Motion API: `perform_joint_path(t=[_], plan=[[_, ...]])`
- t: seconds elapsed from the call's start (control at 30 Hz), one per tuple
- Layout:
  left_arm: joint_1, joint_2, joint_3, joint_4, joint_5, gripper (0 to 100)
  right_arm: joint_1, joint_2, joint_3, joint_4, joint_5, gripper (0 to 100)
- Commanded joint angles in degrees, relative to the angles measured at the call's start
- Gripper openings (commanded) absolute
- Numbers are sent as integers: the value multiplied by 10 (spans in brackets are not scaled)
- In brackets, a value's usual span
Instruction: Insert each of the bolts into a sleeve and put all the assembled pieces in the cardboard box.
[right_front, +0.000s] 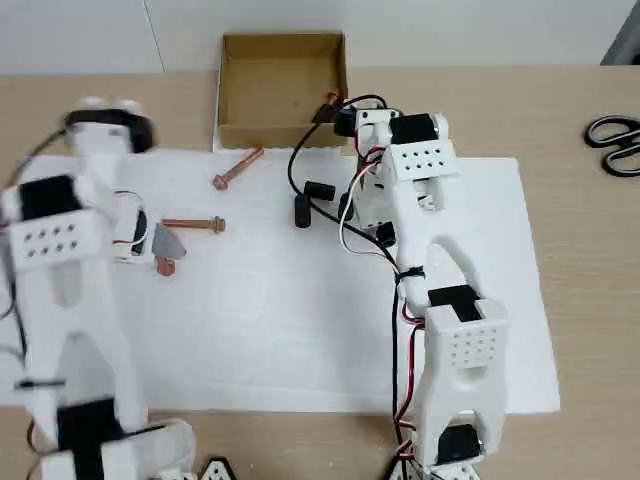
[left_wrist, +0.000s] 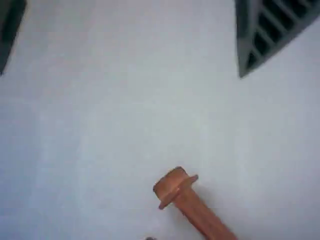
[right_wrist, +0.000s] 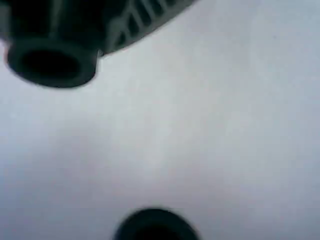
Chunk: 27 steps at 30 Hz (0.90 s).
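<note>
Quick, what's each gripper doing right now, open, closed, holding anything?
Left gripper: open, holding nothing; a bolt lies loose close by.
Right gripper: cannot be told; a black sleeve sits right against it.

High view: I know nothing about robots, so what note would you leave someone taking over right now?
Left hand: open, holding nothing, a bolt close by on the white sheet.
Right hand: by the black sleeves mid-sheet; grip unclear.
Two other bolts lie loose toward the cardboard box.
Done: one bolt is in a sleeve, in the cardboard box.
Left: pair the rest, then box them.
</note>
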Motion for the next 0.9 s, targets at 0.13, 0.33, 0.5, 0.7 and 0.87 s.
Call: perform_joint_path(t=[0.13, 0.33, 0.5, 0.7, 0.87], plan=[[59, 130, -80, -87, -223, 280, 17, -9, -26, 8, 43, 4], [63, 221, -83, -219, -340, 280, 17, -9, -26, 8, 55, 4], [69, 265, -83, -284, -411, 279, 17, -9, -26, 8, 55, 4], [79, 290, -83, -353, -452, 279, 15, -8, -26, 8, 56, 4], [99, 309, -82, -357, -453, 279, 15, -8, -25, 8, 56, 4]])
